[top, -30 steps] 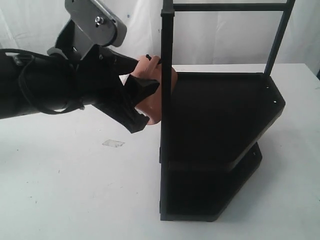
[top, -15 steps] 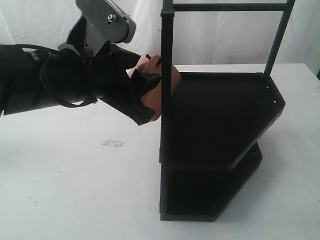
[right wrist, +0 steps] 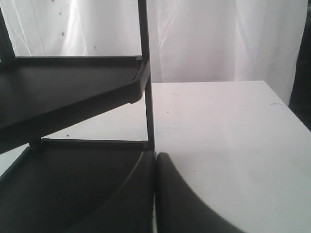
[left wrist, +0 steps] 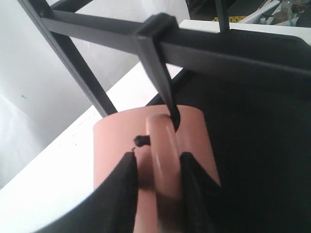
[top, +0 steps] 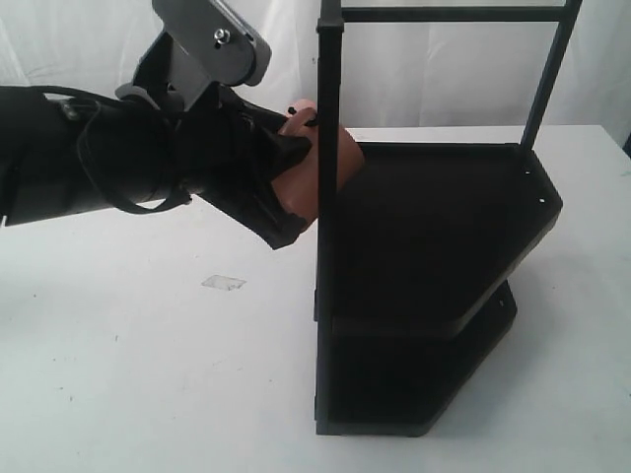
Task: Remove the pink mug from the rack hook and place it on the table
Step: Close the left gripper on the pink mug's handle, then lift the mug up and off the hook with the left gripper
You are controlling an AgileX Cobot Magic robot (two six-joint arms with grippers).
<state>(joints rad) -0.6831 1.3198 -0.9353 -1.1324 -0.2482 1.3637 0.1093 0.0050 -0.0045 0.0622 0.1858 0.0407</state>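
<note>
The pink mug (top: 304,192) hangs clear of the table (top: 138,374), its loop handle threaded on the rack hook (left wrist: 169,102), tight against the near upright post of the tall black rack (top: 434,227).

From the left of the exterior view, the black left arm reaches in level across the white tabletop, above a scrap of clear tape (top: 223,283). The left gripper (left wrist: 158,167) has its jaws drawn narrow about the mug's handle. In the left wrist view one of its fingers (left wrist: 127,179) stands on each side of the loop (one touching it, the other just beside it), with both tips up against the salmon-pink wall. The hook's thin black shank curves down through the handle, and its small knobbed tip pokes out against the mug's side.

To the right of the post, the rack's two dark shelves stand one over the other, the top rail crossing above them in front of a white curtain.

The right gripper (right wrist: 155,158) does not appear in the exterior view. Its own wrist camera shows it low beside the rack's bottom shelf, over bare table, with its dark fingers pressed together and nothing between them.
</note>
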